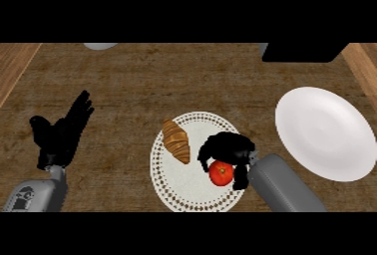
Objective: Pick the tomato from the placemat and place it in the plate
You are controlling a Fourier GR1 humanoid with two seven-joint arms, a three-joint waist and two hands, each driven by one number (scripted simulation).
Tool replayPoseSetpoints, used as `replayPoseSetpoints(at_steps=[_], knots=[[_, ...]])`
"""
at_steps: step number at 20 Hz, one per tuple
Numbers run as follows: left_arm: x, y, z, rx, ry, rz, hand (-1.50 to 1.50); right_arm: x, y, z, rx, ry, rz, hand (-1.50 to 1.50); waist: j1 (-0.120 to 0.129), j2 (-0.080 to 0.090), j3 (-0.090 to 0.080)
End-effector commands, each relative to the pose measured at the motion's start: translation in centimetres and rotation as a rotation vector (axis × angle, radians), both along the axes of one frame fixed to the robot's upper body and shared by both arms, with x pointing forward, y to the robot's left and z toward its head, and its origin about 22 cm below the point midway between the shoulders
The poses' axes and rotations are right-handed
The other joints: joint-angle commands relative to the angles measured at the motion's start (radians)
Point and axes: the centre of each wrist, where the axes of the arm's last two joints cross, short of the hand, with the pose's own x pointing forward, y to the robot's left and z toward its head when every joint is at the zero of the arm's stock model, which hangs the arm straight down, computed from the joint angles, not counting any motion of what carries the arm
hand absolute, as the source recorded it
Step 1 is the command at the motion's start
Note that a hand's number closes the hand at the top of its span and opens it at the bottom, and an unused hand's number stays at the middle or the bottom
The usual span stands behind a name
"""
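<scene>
Tomato [221, 172] sat on the placemat [174, 187], tucked under the right robot hand [227, 147], whose fingers curled over it — seemingly closed on it, though partly hidden. Plate [324, 130] lay just to the right across bare table [147, 79]; the left robot hand [63, 130] rested open, well apart.

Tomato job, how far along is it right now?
Done: the right robot hand has reached the tomato, fingers curled round it. In hand: the grasp itself; the tomato sits on the placemat, beside the croissant, with no lift visible. Left: lifting it and carrying it right to the white plate, which holds nothing. The left robot hand rests open at the left.
</scene>
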Motion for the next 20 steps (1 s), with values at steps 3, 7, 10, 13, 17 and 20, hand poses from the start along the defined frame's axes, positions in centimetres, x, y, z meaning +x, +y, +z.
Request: replayPoseSetpoints(at_steps=[3,7,10,13,17,20], knots=[[-0.6,1.2,0.0,0.003,-0.009,0.017,0.0,-1.5,0.7,-2.8,0.039,0.058,0.0,1.5,0.003,0.012,0.006],[1.5,1.4,0.2,-0.009,0.002,0.004,0.0,-2.6,1.4,-1.7,0.109,-0.02,-0.052,1.5,-0.007,0.012,0.005],[0.9,-0.4,0.0,-0.005,0.012,0.006,0.0,-1.5,1.2,1.4,0.164,-0.149,-0.18,1.5,-0.014,0.009,0.005],[0.4,1.0,0.6,-0.01,0.028,0.017,0.0,-2.6,0.2,0.2,0.136,-0.183,-0.49,1.5,-0.03,0.002,0.006],[0.1,0.5,0.0,0.007,0.011,0.023,0.0,-3.3,-0.9,2.1,0.19,-0.335,-0.785,1.5,-0.037,-0.002,0.005],[-0.5,1.2,-1.0,-0.014,0.019,0.029,0.0,-3.5,-0.6,5.8,0.352,-0.544,-0.883,1.5,-0.036,-0.001,0.005]])
